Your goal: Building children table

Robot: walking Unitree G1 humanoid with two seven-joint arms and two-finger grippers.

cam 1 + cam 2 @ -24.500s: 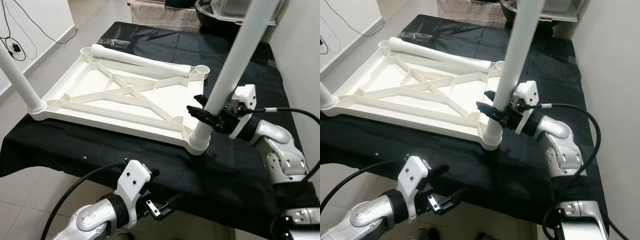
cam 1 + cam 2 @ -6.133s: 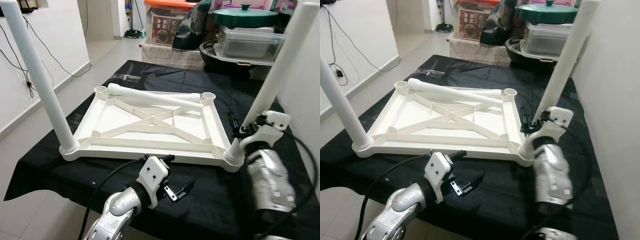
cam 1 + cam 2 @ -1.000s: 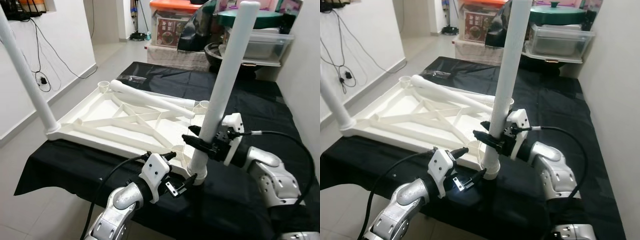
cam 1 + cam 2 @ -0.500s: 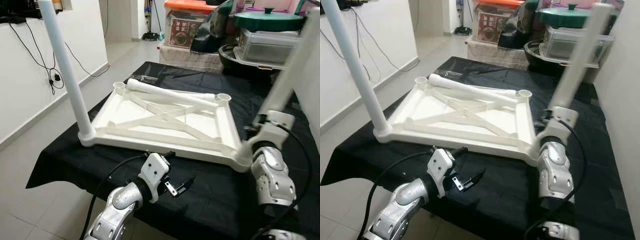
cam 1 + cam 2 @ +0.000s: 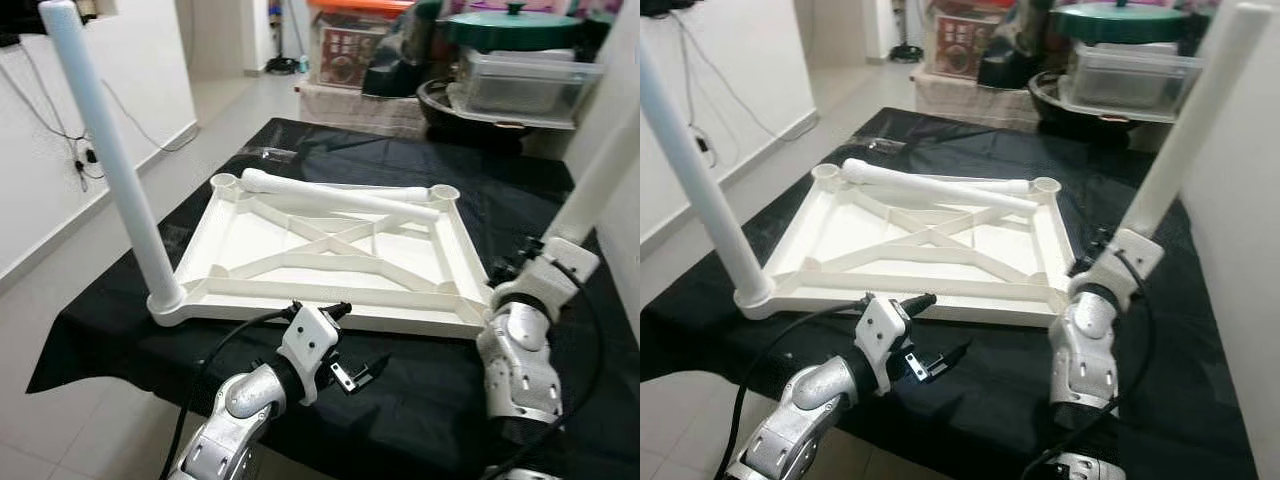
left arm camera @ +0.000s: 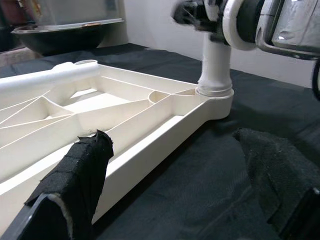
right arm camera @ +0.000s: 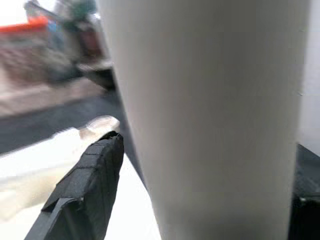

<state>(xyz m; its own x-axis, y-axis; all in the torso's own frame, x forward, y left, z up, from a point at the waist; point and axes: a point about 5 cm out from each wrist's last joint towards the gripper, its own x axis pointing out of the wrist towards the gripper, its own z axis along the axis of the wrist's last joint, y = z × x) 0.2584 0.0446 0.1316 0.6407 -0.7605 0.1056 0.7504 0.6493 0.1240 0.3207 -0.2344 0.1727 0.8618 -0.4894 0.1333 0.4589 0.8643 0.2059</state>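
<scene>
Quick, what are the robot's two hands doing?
Left gripper: open, holding nothing.
Right gripper: open around the table leg.

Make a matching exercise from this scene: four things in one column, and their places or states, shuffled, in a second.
Things:
1. loose leg
2. left gripper
3. right gripper
4. tabletop

Places or states:
A. lies upside down on the black cloth, ribs showing
B. open around the near right leg
C. open, hovering in front of the tabletop's near edge
D. lies along the tabletop's far edge

Pairs: 1-D, 2-C, 3-B, 4-A
</scene>
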